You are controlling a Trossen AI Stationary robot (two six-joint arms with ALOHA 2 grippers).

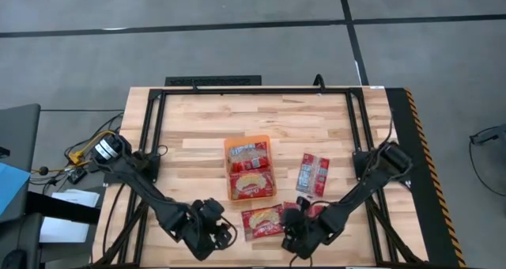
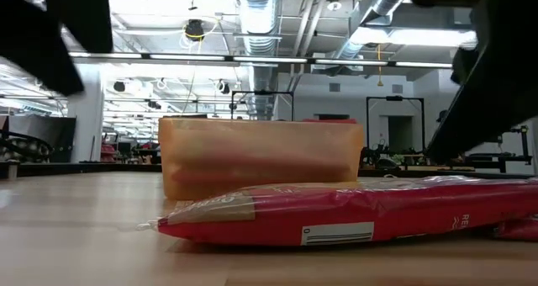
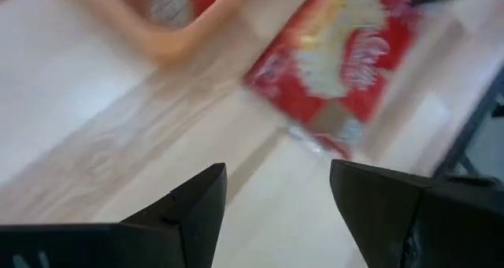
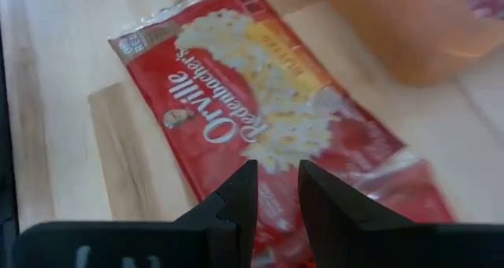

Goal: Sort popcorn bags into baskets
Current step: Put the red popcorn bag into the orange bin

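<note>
Popcorn bag (image 1: 262,221), face up on the table (image 1: 198,134) just short of the orange basket (image 1: 250,149), lies ahead of both empty grippers: right gripper (image 4: 276,191), jaws a narrow slit, hovers over its end, seemingly nearer. Left gripper (image 3: 276,197) gapes wider; the bag's long axis runs between the arms.

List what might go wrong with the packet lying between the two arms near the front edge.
1. Both grippers crowd the same popcorn bag: the left gripper and the right gripper flank it closely and may collide.
2. The right jaws stand narrowly apart over the flat bag; they may slide off it rather than pinch it.
3. The orange basket already looks full, so another bag may sit proud or slip out.
</note>
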